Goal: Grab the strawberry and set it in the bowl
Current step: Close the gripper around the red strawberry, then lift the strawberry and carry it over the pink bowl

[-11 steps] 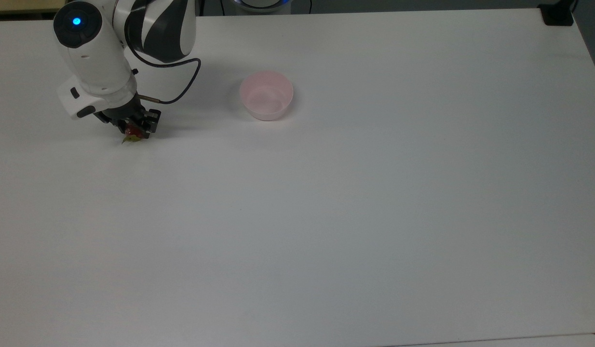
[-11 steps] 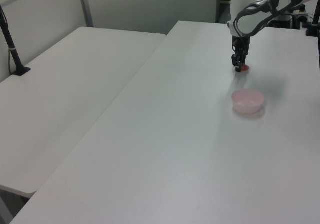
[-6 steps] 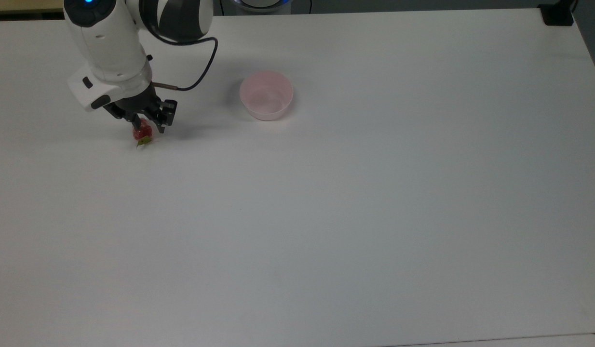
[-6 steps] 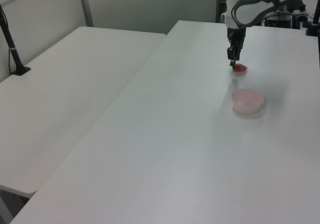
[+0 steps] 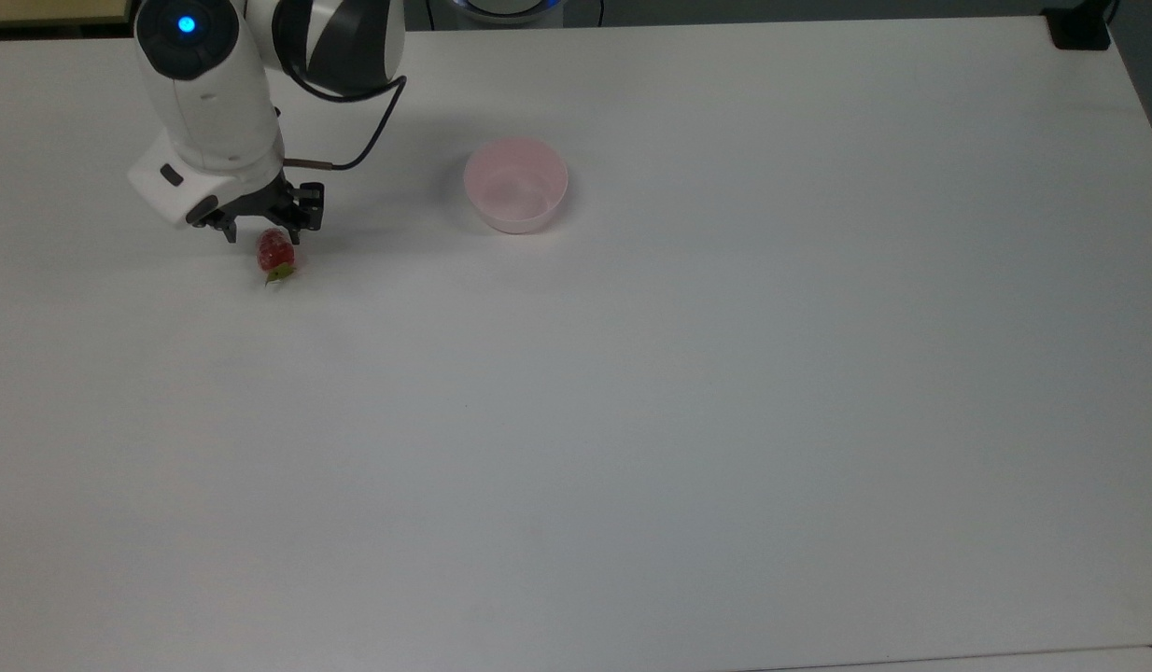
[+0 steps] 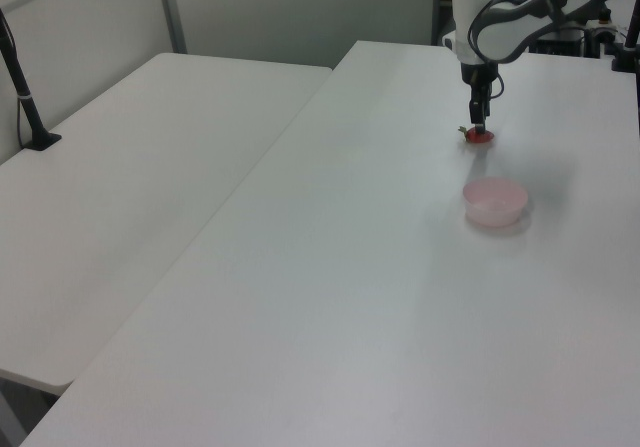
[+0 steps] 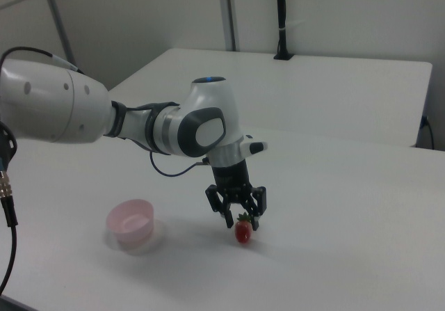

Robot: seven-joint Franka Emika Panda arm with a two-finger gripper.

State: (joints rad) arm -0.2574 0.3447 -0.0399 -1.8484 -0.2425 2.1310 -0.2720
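- The strawberry point(image 5: 275, 252) is seen lying on the white tabletop point(image 5: 688, 392), its green leaves turned toward the bottom of the top view; nothing is pinched around it and it is not lifted.
- In the right view the strawberry point(image 7: 243, 231) is found just below and a little to the right view's right of the gripper point(image 7: 237, 214), close enough that touching or apart cannot be told.
- The fingers point(image 7: 227, 216) are shown spread, with nothing held between them; the gripper point(image 5: 263, 221) is placed just above the fruit in the top view, low over the tabletop.
- In the left view the gripper point(image 6: 479, 124) is seen pointing straight down, with the strawberry point(image 6: 478, 137) at its tip.
- The bowl point(image 5: 515, 185) is left empty, well apart from the fruit toward the top view's right; in the right view the bowl point(image 7: 130, 224) sits at the right view's left of the arm.
- The step in hand is judged to be the pick-up, not yet secured: the grasp has still to be made.
- The next move, it is judged, calls for the spread fingers to be centred over the red body, lowered around it and closed; a glossy oval fruit may well roll or squirt out if caught off-centre.
- After that, a lift and a carry to the bowl would be needed.
- No brand, label or readable writing is made out; a blue light point(image 5: 186, 25) is lit on the arm.
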